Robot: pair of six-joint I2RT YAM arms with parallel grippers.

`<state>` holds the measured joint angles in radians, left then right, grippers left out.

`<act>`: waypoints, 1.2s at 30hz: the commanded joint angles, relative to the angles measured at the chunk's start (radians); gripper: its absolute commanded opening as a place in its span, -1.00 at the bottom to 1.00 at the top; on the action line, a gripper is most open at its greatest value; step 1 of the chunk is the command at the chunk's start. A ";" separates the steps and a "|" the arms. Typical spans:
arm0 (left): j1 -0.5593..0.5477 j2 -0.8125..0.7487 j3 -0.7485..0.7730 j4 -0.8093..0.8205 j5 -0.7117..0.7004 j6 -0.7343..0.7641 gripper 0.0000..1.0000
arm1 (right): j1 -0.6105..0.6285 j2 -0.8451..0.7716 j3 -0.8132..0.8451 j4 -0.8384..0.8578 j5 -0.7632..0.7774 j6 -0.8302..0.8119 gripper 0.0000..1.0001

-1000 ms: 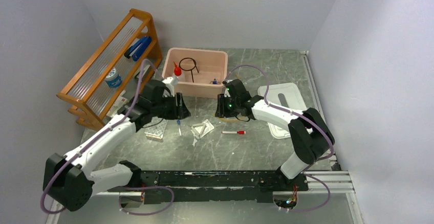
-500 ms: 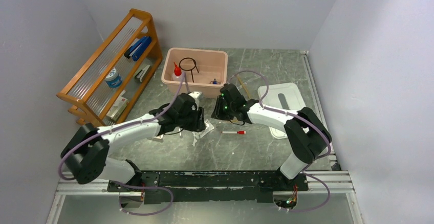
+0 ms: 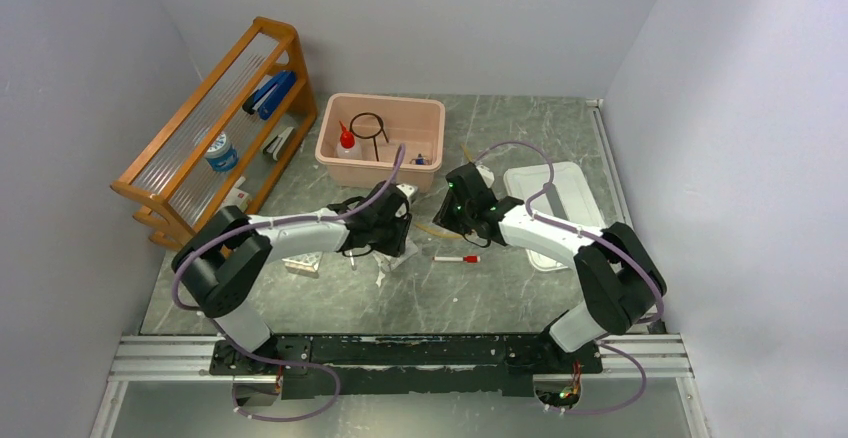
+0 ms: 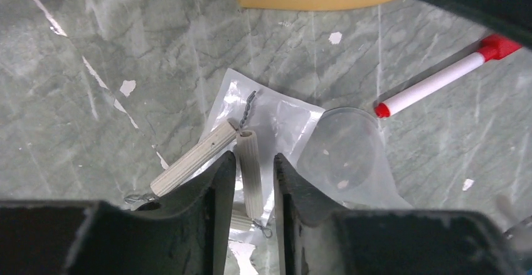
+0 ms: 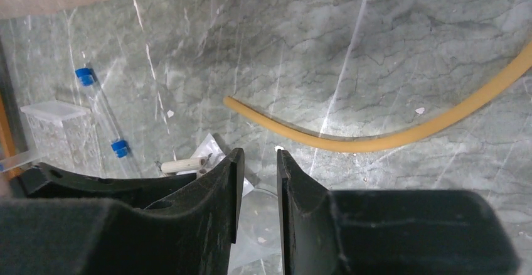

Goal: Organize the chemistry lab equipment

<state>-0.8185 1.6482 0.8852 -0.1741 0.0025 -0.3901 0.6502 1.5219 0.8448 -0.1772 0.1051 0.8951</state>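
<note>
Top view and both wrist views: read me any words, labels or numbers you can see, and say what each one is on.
No text can be read in any view.
Jar on the wooden rack: blue label, too small to read.
Marker: no print shows on it.

The top camera looks down from high behind the near edge over the whole table (image 3: 480,298). Both wrist cameras face down close to it, sharing the yellow tube (image 4: 313,0) and white sticks (image 4: 194,156)
</note>
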 commanded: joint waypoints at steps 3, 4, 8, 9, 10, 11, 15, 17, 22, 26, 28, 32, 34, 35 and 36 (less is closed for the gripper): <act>-0.011 0.046 0.031 -0.005 -0.001 0.061 -0.49 | -0.008 -0.003 -0.003 -0.010 0.055 0.025 -0.43; -0.011 0.049 0.034 -0.009 0.000 0.066 -0.54 | -0.008 -0.003 -0.003 -0.010 0.059 0.025 -0.43; -0.011 0.031 0.052 -0.042 -0.038 0.077 -0.86 | -0.012 -0.005 -0.001 -0.006 0.070 0.026 -0.44; -0.011 0.016 0.064 -0.065 -0.042 0.080 -0.90 | -0.014 -0.009 0.001 -0.008 0.073 0.027 -0.44; -0.011 -0.004 0.075 -0.089 -0.044 0.083 -0.91 | -0.014 -0.012 0.002 -0.008 0.077 0.027 -0.44; -0.011 -0.031 0.085 -0.110 -0.047 0.085 -0.90 | -0.014 -0.019 0.002 -0.005 0.083 0.027 -0.44; -0.011 -0.159 0.129 -0.200 -0.079 0.105 -0.91 | -0.016 -0.044 0.005 0.002 0.103 0.017 -0.45; -0.011 -0.247 0.128 -0.203 -0.144 0.106 -0.91 | -0.016 -0.060 0.006 0.004 0.117 0.010 -0.44; -0.009 -0.373 0.203 -0.123 -0.266 0.178 -0.91 | -0.028 -0.077 0.021 0.007 0.140 -0.031 -0.44; 0.012 -0.246 0.406 -0.099 -0.268 0.255 -0.91 | -0.071 -0.060 0.040 0.011 0.117 -0.076 -0.44; 0.037 -0.146 0.517 -0.103 -0.240 0.278 -0.91 | -0.096 -0.051 0.047 0.015 0.112 -0.102 -0.44; 0.105 0.085 0.748 -0.150 -0.160 0.283 -0.91 | -0.123 -0.044 0.051 0.025 0.121 -0.161 -0.43; 0.141 0.196 0.852 -0.176 -0.107 0.269 -0.91 | -0.128 -0.045 0.046 0.032 0.130 -0.186 -0.43; 0.158 0.247 0.899 -0.184 -0.077 0.264 -0.90 | -0.127 -0.046 0.041 0.037 0.134 -0.196 -0.43; 0.176 0.296 0.942 -0.198 -0.051 0.259 -0.90 | -0.129 -0.048 0.035 0.042 0.140 -0.205 -0.43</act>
<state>-0.7063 1.7927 1.6936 -0.3035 -0.1604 -0.1379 0.5274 1.4708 0.8692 -0.1699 0.2070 0.7589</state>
